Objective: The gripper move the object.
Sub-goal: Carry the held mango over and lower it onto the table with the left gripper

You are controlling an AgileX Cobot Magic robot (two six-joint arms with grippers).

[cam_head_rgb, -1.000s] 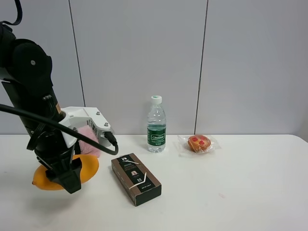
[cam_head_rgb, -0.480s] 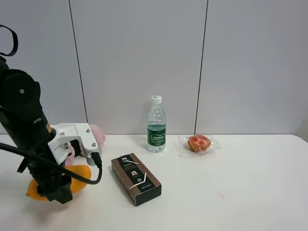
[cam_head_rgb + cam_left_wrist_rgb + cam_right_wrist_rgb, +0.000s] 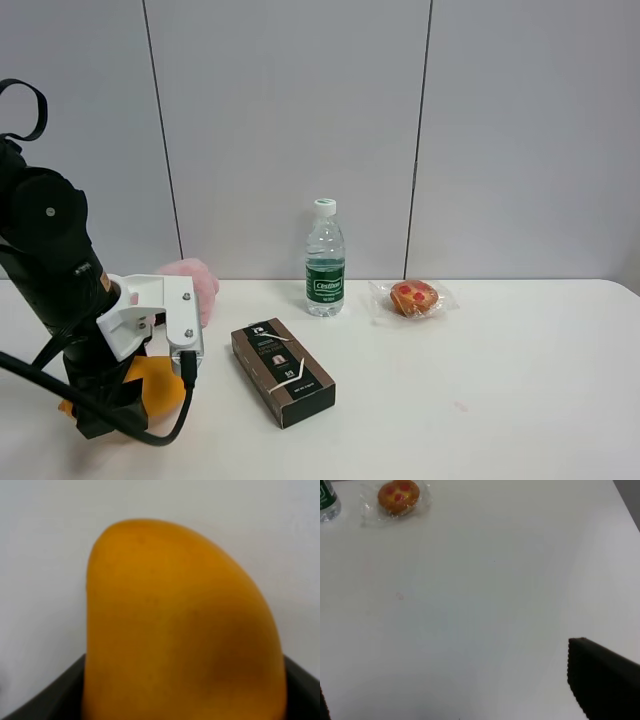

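Note:
The orange-yellow mango [image 3: 157, 386] is at the table's front left, held low over the surface or resting on it; which, I cannot tell. My left gripper [image 3: 104, 412] is shut on it, and the black arm hides most of the fruit. In the left wrist view the mango [image 3: 175, 630] fills the frame between the dark fingers [image 3: 40, 700] of the left gripper [image 3: 185, 705]. My right gripper [image 3: 445, 680] is open and empty over bare table; it does not show in the exterior high view.
A brown box [image 3: 282, 371] lies just right of the mango. A pink soft thing [image 3: 195, 285] sits behind the left arm. A water bottle [image 3: 325, 262] stands at the back middle, with a wrapped red-topped pastry [image 3: 413, 297] to its right, also in the right wrist view [image 3: 398, 496].
My left arm has swung left and turned, carrying the mango lower and further from the brown box. More of the pink thing behind it has come into view.

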